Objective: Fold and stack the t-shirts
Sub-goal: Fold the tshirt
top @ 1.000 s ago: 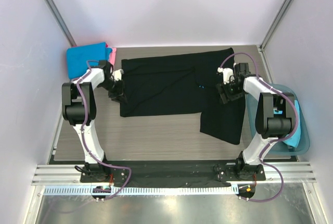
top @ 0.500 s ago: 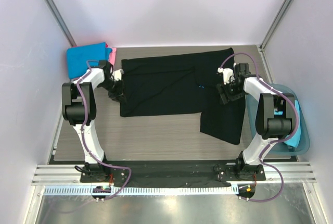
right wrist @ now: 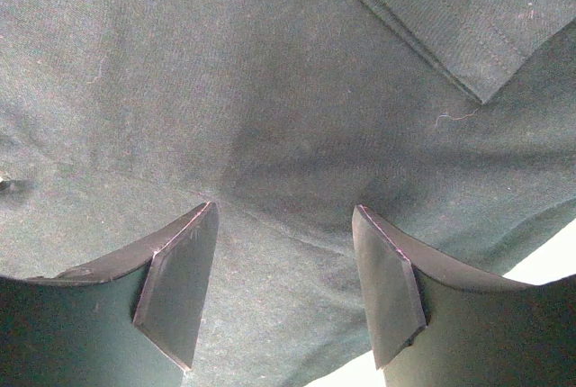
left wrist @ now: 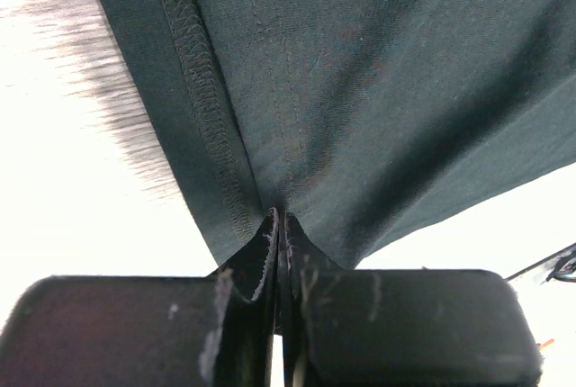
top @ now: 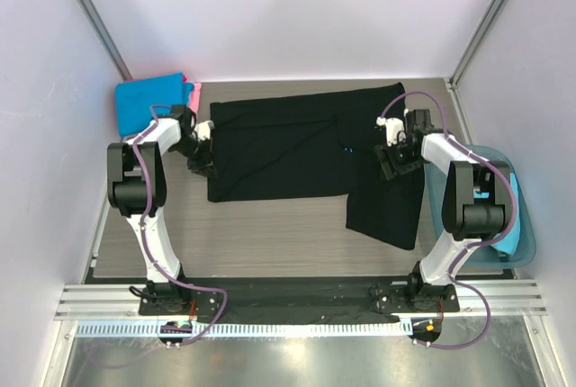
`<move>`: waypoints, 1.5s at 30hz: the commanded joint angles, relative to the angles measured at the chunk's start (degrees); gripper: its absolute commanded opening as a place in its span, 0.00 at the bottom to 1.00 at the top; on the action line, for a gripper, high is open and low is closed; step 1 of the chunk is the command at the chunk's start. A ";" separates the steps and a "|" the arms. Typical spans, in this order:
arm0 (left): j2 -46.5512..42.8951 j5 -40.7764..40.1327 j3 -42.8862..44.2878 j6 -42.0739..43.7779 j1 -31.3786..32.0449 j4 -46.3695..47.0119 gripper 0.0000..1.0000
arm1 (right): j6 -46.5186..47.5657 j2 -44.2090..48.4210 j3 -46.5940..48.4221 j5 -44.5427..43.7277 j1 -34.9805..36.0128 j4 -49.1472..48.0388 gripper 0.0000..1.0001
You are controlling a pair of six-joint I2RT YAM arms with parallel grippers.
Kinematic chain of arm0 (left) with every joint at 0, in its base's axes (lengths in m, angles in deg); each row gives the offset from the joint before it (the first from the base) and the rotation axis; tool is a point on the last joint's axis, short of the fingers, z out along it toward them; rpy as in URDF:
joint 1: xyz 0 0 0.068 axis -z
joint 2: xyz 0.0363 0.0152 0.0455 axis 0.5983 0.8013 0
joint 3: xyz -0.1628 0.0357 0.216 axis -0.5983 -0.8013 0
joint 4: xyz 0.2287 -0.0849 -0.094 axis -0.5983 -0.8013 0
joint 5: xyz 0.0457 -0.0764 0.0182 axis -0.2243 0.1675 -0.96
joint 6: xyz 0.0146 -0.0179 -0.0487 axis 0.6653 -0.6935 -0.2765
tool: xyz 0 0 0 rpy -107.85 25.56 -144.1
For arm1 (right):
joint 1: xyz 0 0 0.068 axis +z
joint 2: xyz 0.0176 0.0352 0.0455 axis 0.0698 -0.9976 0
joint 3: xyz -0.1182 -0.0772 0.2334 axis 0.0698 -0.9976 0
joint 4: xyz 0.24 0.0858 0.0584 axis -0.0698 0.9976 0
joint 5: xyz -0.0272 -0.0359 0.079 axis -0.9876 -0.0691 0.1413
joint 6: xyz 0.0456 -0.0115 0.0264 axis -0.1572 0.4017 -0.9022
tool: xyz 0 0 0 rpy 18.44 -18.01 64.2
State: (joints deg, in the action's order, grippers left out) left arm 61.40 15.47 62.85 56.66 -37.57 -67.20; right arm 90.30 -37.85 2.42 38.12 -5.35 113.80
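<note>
The large black t-shirt (top: 288,148) lies spread across the table, with one part hanging down toward the front right. A small light-blue mark (top: 347,148) shows near its middle. My left gripper (top: 205,164) is shut on the shirt's left hemmed edge (left wrist: 216,153). My right gripper (top: 394,164) is open and sits low over the shirt's right side, cloth (right wrist: 288,135) between its spread fingers (right wrist: 180,279). A folded bright blue shirt (top: 148,99) and a pink one (top: 193,94) under it lie stacked at the back left. A turquoise shirt (top: 509,234) lies in the tub.
A translucent teal plastic tub (top: 525,225) stands at the right edge beside the right arm. Grey walls close in the left, back and right sides. Bare wooden table top (top: 261,234) shows in front of the black shirt.
</note>
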 commanded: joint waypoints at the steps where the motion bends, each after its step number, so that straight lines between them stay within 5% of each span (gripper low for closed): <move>1: -2.20 0.60 -0.17 0.43 0.03 0.88 0.01 | 0.43 3.06 -0.39 -0.09 -0.33 -1.49 0.67; 20: -3.00 -1.95 4.75 1.83 -3.40 0.53 0.01 | 0.61 3.59 -1.63 -1.67 -0.41 -2.20 0.67; 21: -2.56 -0.38 5.54 1.84 -3.40 0.18 0.05 | 0.52 3.59 -1.63 -1.67 -0.33 -2.37 0.67; 22: -1.52 0.24 6.67 1.57 -3.40 -0.52 0.20 | 0.61 3.59 -1.54 -1.59 -0.41 -2.37 0.67; 25: 0.07 1.40 8.79 0.96 -3.49 -0.27 0.26 | 0.61 3.42 -1.54 -1.59 -0.41 -2.37 0.67; 31: 3.50 2.88 13.89 1.75 -3.49 -2.64 0.14 | 0.69 3.85 -1.80 -2.38 -0.41 -2.37 0.68; 45: 7.72 4.47 14.15 1.57 -2.17 -2.90 0.22 | 1.05 3.77 -2.33 -2.90 -0.59 -2.46 0.68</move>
State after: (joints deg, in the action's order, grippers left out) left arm 67.92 18.59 75.41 58.03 -40.32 -69.15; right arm 90.52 -36.75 -0.58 35.93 -5.72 112.45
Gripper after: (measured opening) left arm 0.219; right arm 0.676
